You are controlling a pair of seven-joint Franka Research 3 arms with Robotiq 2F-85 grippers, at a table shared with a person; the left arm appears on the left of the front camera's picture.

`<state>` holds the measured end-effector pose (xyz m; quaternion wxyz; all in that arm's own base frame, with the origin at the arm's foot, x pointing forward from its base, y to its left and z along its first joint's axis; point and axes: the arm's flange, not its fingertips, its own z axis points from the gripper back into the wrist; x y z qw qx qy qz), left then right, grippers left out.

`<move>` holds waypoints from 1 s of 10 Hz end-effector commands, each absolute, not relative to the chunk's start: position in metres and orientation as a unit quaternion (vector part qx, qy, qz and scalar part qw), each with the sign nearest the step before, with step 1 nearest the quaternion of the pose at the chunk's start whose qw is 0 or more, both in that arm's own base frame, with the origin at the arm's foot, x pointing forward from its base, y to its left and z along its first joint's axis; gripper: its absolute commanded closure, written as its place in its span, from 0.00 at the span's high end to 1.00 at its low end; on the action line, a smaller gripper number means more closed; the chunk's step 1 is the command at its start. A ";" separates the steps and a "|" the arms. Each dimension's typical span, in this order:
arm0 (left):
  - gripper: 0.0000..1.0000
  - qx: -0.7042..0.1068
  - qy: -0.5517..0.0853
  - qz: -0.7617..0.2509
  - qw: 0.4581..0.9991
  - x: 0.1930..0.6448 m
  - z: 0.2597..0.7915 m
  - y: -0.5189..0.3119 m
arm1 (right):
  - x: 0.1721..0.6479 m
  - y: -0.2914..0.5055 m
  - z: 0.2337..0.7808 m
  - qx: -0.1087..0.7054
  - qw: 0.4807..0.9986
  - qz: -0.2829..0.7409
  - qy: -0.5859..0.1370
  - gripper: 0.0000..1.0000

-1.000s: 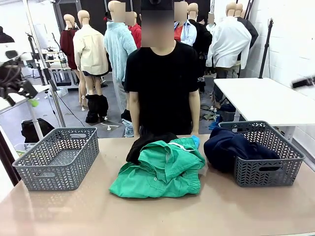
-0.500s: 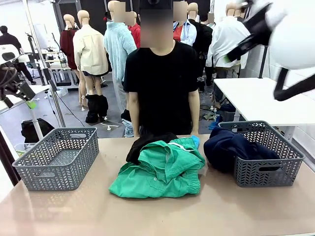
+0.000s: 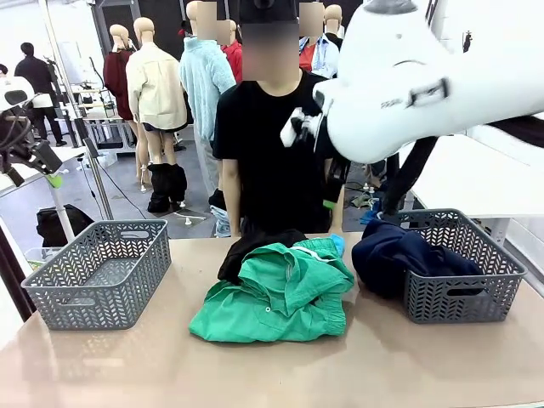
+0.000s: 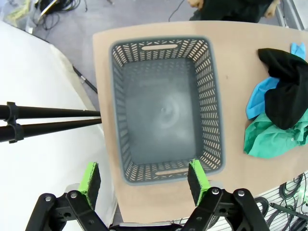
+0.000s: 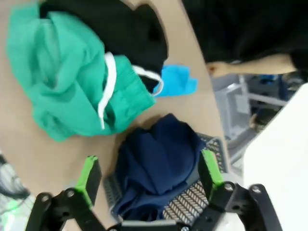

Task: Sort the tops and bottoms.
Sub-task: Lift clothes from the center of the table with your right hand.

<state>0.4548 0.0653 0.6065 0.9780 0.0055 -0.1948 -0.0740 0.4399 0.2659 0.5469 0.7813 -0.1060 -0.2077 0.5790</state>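
Green bottoms (image 3: 276,293) lie unmoved just left of the right basket (image 3: 463,297), over the black garment (image 3: 255,248) and blue shirt (image 3: 338,244). The navy garment (image 3: 395,255) drapes over that basket's left wall. The right arm (image 3: 408,76) has swung in above the basket, and the right gripper (image 5: 149,159) is spread wide and empty. The left gripper (image 4: 143,166), well left of the basket, also gapes empty.

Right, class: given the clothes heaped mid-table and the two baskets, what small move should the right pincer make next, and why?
Probably lower the open right pincer onto the green garment, which lies on top of the black garment. The navy garment already sits in the right basket, so bottoms seem to go there, and the green one is the least covered bottom left.
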 end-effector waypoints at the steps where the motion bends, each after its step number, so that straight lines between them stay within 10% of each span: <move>1: 0.94 0.002 -0.199 -0.066 0.978 0.457 0.609 0.065 | 0.451 0.262 0.551 -0.119 0.760 0.613 -0.184 1.00; 10: 0.94 0.002 -0.199 -0.066 0.978 0.457 0.609 0.065 | 0.466 0.288 0.507 -0.054 0.729 0.673 -0.112 1.00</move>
